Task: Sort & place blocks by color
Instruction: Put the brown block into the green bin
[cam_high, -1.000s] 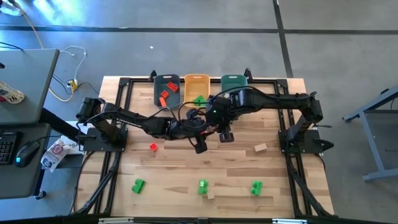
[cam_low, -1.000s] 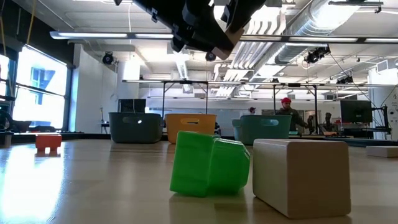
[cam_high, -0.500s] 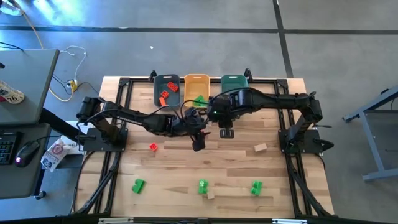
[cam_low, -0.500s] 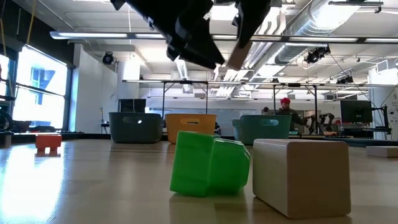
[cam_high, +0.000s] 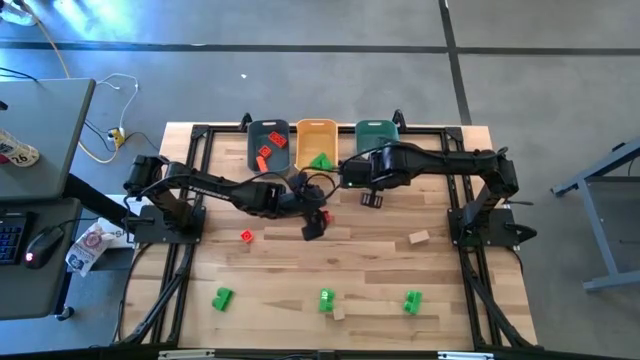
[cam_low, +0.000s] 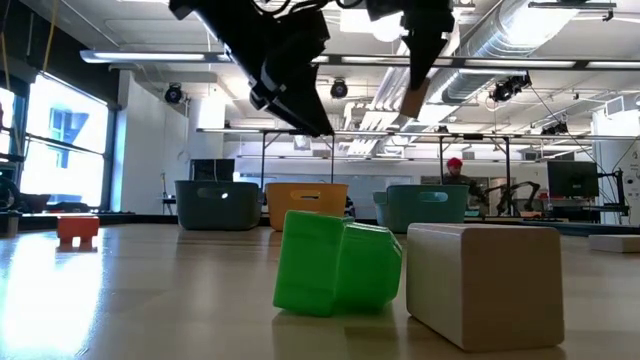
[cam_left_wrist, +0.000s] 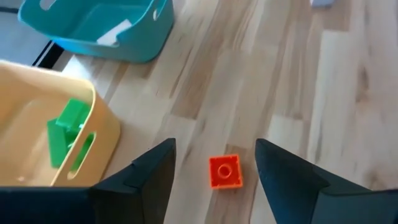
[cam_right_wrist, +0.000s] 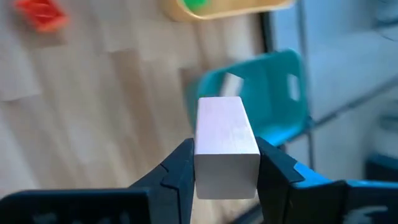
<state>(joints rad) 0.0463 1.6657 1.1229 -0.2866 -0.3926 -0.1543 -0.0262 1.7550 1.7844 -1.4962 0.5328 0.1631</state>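
My right gripper (cam_high: 371, 199) is shut on a tan wood block (cam_right_wrist: 225, 146), in the air on the near side of the teal bin (cam_high: 376, 134). My left gripper (cam_high: 312, 226) is open and hovers over a red-orange block (cam_left_wrist: 224, 171) that lies flat on the table, studs down, near the orange-yellow bin (cam_high: 317, 142). That bin holds a green block (cam_left_wrist: 65, 130). The blue-grey bin (cam_high: 267, 146) holds three red-orange blocks. Loose on the table lie a red-orange block (cam_high: 246, 236), a tan block (cam_high: 419, 237), three green blocks (cam_high: 326, 299) and one more tan block (cam_high: 338, 314). My right gripper pinches the tan block between its two fingers (cam_right_wrist: 180, 163), one on each long side face (cam_right_wrist: 202, 152). The fingers point down. The block is lifted clear of the table, and in the low view its free end (cam_low: 411, 101) hangs below the fingers, slightly tilted.
The three bins stand in a row at the table's far edge. Black frame rails (cam_high: 192, 215) run along the left and right sides. The green and tan blocks (cam_low: 340, 262) sit close to the near edge. A person (cam_low: 458, 180) stands in the room beyond.
My right gripper has carried the tan block toward the far edge, closer to the teal bin. My left gripper has shifted a little toward the table's left and far side.
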